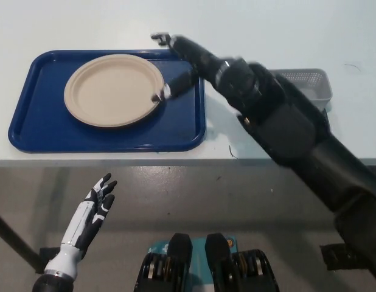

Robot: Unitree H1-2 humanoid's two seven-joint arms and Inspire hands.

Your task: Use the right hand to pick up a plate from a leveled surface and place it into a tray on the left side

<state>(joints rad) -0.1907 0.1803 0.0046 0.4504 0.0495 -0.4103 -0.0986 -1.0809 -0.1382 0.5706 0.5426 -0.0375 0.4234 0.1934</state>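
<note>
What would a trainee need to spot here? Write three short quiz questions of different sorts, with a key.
1. True or false: the plate lies flat inside the blue tray.
2. What stands on the table to the right of the tray? A) a grey mesh basket B) a red cup C) a book
3. Fill in: the white left hand hangs below the table edge, fingers ____.

Key: 1 true. 2 A, the grey mesh basket. 3 apart; it holds nothing. The right hand is open beside the plate's rim.

Single head view only: looked steeply down from above onto blue tray (pixel 30 131), table edge and floor below.
</note>
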